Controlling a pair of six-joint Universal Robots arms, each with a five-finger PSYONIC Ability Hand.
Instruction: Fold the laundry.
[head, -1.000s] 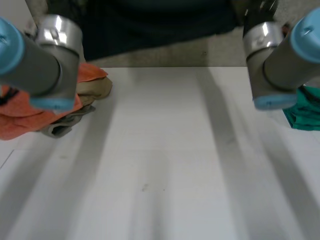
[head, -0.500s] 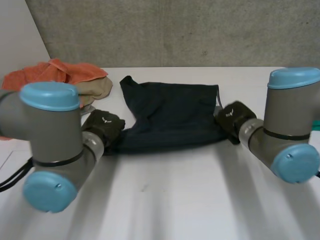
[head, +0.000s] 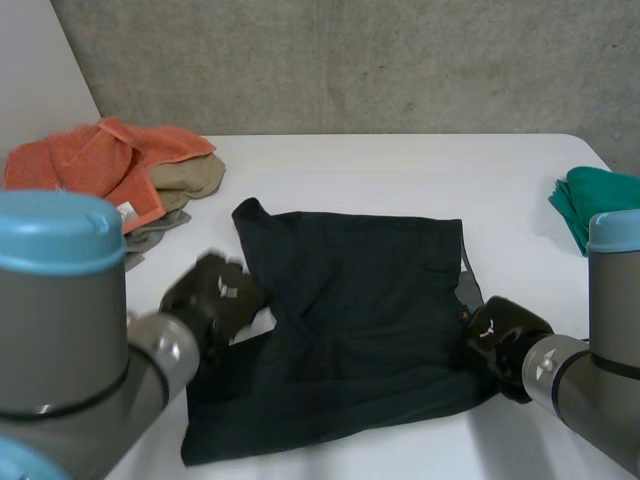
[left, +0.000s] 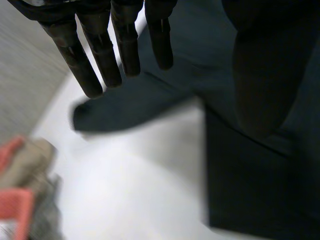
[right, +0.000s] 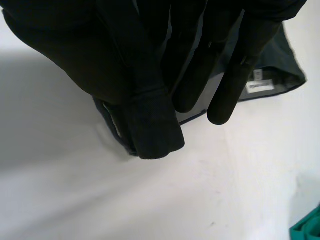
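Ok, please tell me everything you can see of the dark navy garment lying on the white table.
The dark navy garment looks like thin woven cloth, perhaps shorts, with a grey inner lining and a small white label at its right edge. It lies spread nearly flat, slightly wrinkled, in the middle of the white table, one corner pointing to the far left. The left hand is at its left edge, fingers straight; the right hand is at its right edge.

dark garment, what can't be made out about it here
- Head view: the left hand overlaps one edge of the dark garment; the right hand overlaps the opposite edge.
- Right wrist view: label print too small; black hand against dark cloth hides any grip.
- Left wrist view: garment corner blurred.
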